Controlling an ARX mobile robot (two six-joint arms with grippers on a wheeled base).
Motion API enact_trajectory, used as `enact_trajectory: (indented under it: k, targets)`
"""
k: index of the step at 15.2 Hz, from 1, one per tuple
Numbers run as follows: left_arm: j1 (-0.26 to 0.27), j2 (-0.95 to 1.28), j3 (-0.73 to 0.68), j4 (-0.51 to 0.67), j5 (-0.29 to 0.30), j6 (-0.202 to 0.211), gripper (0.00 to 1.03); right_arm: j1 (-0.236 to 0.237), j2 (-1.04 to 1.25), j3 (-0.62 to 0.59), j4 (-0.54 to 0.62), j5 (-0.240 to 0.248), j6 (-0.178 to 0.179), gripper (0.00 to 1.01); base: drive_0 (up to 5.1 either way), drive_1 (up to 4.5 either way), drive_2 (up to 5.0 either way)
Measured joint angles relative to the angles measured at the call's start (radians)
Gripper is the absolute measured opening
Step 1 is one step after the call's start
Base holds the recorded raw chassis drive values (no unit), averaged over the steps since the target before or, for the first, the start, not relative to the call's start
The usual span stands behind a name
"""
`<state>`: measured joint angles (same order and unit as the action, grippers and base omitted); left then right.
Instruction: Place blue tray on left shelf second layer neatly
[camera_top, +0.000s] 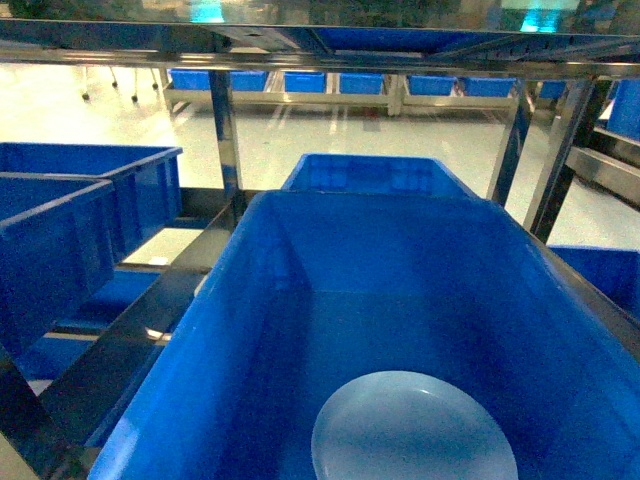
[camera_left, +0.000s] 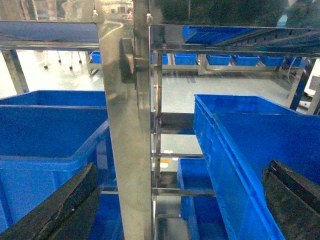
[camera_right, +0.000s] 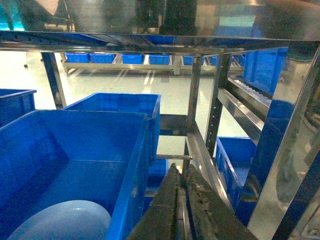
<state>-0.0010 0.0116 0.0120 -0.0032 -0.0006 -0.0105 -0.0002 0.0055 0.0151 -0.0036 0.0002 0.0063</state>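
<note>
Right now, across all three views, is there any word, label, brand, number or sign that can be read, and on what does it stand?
None can be read in any view.
The blue crate, pale blue tray and steel rack post show no print.
A small pale patch on a rack rail is too small and blurred to tell if it is a label.

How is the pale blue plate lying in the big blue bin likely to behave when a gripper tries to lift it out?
The plate looks smooth and glossy, so it may slip between fingers. It seems rigid rather than floppy, likely keeping its shape when held by the rim. Lying flat on the floor of the bin, its low edge could be hard to get under.
</note>
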Motion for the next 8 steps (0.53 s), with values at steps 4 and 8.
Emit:
enact_trajectory:
  k: [4,8]
  targets:
    - [0.000,0.000,0.000,0.000,0.000,0.000,0.98,0.000,0.000,0.000,0.000,0.000,0.000,0.64,0.0,0.00,0.0]
    - [0.000,0.000,0.000,0.000,0.000,0.000,0.98,0.000,0.000,0.000,0.000,0.000,0.000,0.98,0.0,0.00,0.0]
